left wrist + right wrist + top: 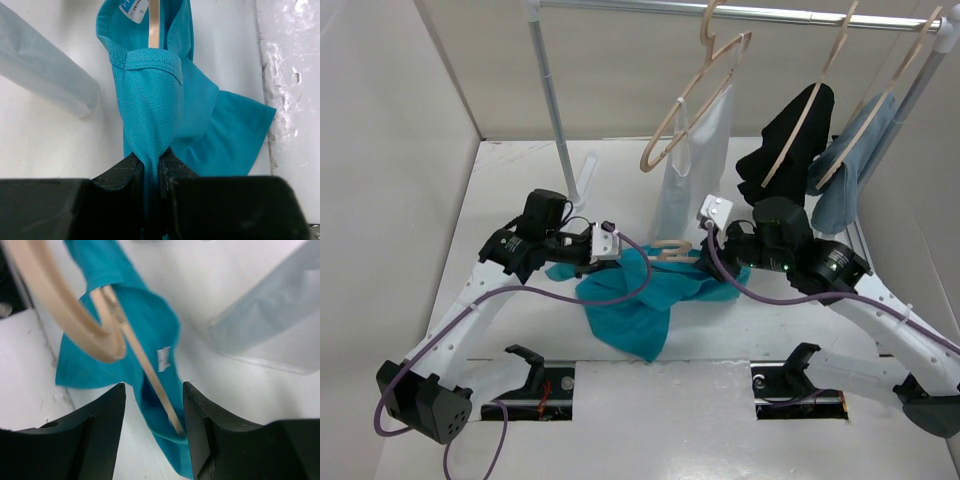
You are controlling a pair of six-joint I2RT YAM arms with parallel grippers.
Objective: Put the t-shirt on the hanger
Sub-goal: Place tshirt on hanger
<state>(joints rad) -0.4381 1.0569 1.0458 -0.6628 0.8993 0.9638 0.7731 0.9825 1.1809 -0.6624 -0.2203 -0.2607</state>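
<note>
The teal t-shirt [638,300] is held bunched above the table between my two arms. My left gripper [608,255] is shut on a fold of its cloth near the collar [152,107]. The pale wooden hanger [670,249] lies partly inside the shirt. In the left wrist view one thin bar of it [154,25] runs in at the neck beside the size label. In the right wrist view its hook [65,305] curves at the upper left and a bar [147,372] goes into the shirt [145,320]. My right gripper [155,412] is open, with the bar's end between the jaws near the right finger.
A clothes rail [740,12] spans the back on a metal post [552,95]. It carries a wooden hanger [692,105] with a pale strappy garment, a black garment [788,150] and a grey-blue cloth [848,175]. The pale garment hangs behind the shirt.
</note>
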